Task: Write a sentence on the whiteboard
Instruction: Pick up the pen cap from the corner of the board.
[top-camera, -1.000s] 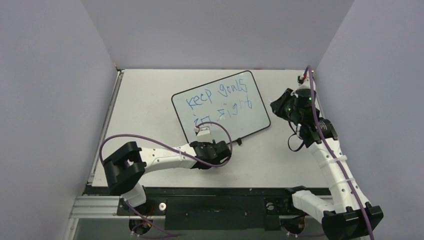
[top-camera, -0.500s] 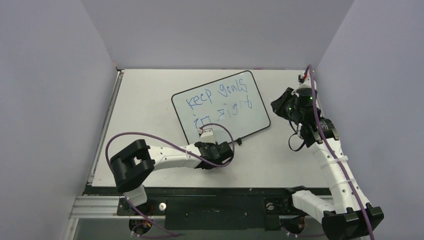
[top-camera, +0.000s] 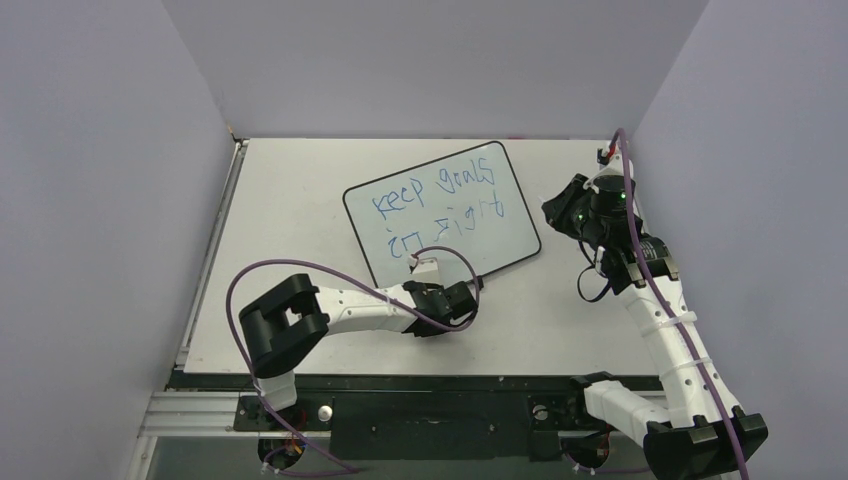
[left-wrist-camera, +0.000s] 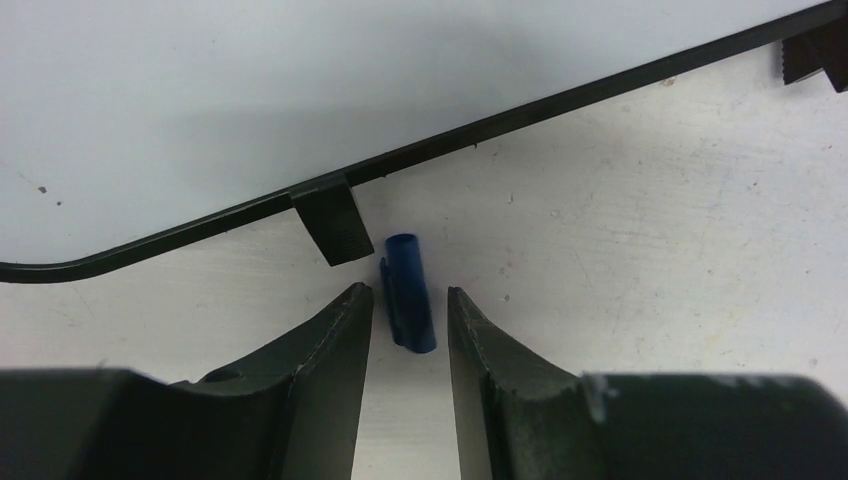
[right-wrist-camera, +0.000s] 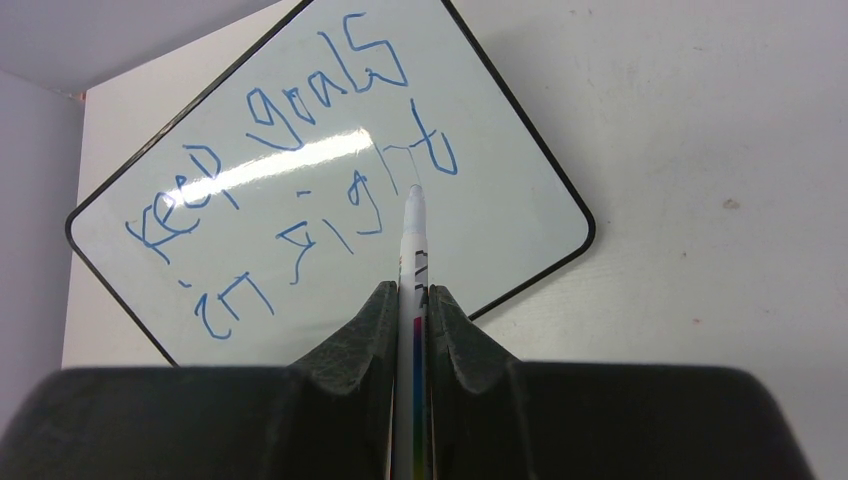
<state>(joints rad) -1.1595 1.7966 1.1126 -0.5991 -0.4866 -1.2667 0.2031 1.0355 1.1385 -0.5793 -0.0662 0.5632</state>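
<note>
- Left gripper (left-wrist-camera: 408, 291) open, straddling the blue cap (left-wrist-camera: 405, 262) on the worktop, just off the whiteboard's (right-wrist-camera: 500, 230) near rim, beside a clip foot (left-wrist-camera: 330, 225). Best to close squarely on the cap's middle, clear of the rim.
- Whiteboard lies flat, skewed; sentence (top-camera: 440, 205) reads roughly "keep goals in sight".
- Right gripper (right-wrist-camera: 412, 295) clamps the marker (right-wrist-camera: 414, 215), right of the whiteboard; barrel print unreadable.

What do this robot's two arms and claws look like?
The left arm and right arm are white tubes joined by chunky black housings. A purple cable trails along each. Small green lights glow on the right one. The left gripper and right gripper each have two matte black fingers tapering to the tips.
</note>
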